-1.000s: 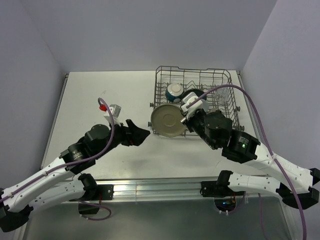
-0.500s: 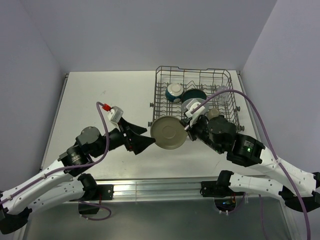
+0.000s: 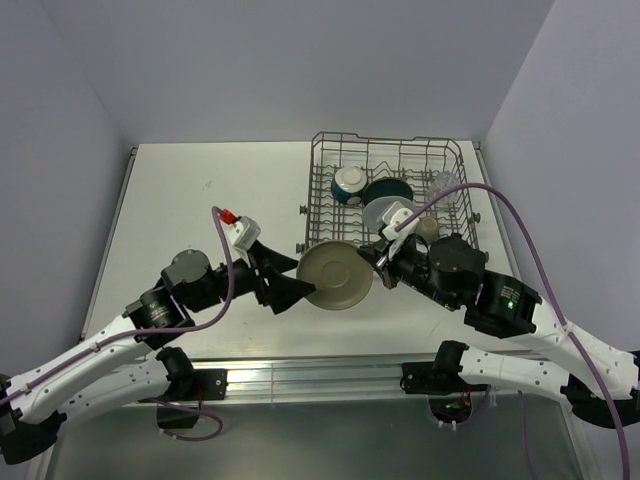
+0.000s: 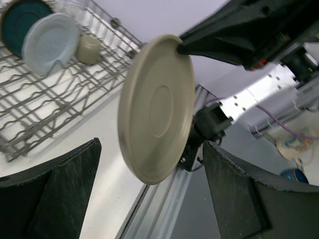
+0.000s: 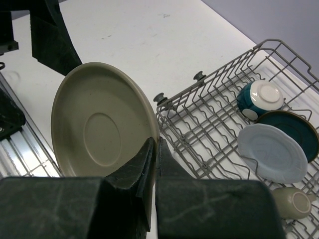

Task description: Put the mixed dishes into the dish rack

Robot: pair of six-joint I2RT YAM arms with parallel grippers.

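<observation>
**Change since a second ago:** the grey-beige plate (image 3: 335, 277) still overlaps the dish rack's (image 3: 312, 180) near-left corner in the top view but is closer to the front edge of the surface (image 3: 200, 190). The left claw (image 3: 300, 276) is now close beside it.

**Position:** the plate is held tilted in the air, just in front of the rack.

**Right claw** (image 5: 154, 144)**:** clamped shut on the plate's rim, a thin pinch at one spot.

**Left claw:** wide open and empty. In its wrist view a finger stands to either side of the plate, neither touching it.

**Risks for you:**
- The rim pinch may let the plate swing or slip.
- A left finger could knock it loose.
- If you release before the other claw grips, the plate likely drops onto the surface or off its front edge.

**Racked:** bowl (image 3: 349, 183), dark teal plate (image 3: 392, 189), pale blue plate (image 3: 378, 212), mug (image 3: 428, 228), glass (image 3: 445, 183).

**Markings:** you can read no brand, label or writing anywhere.
</observation>
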